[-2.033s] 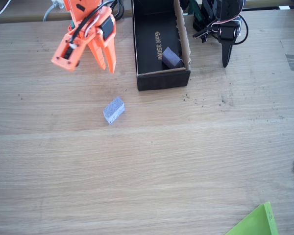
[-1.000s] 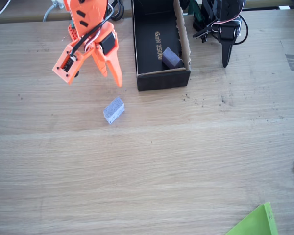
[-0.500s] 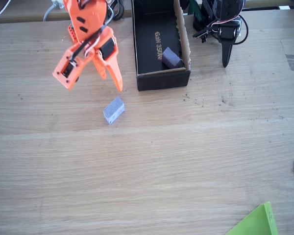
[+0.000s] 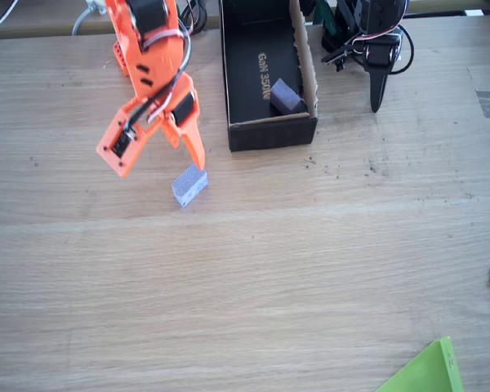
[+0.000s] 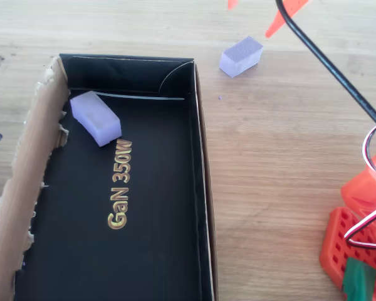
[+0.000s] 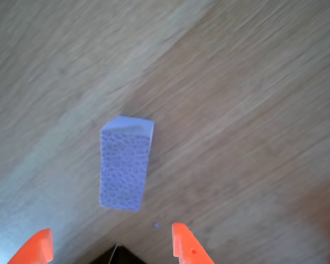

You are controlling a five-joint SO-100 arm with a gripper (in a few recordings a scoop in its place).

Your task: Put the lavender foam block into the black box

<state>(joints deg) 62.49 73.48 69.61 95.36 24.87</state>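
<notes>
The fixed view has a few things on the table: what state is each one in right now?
Lavender foam block: lying on the table, outside the box, ungrasped.
Black box: open-topped, one brown cardboard wall.
Darker purple block: lying inside the box.
End effector: open, above the lavender block.

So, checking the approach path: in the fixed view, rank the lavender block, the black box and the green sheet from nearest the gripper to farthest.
From the gripper:
1. lavender foam block, just below-right.
2. black box, upper right.
3. green sheet, bottom-right corner.
</notes>
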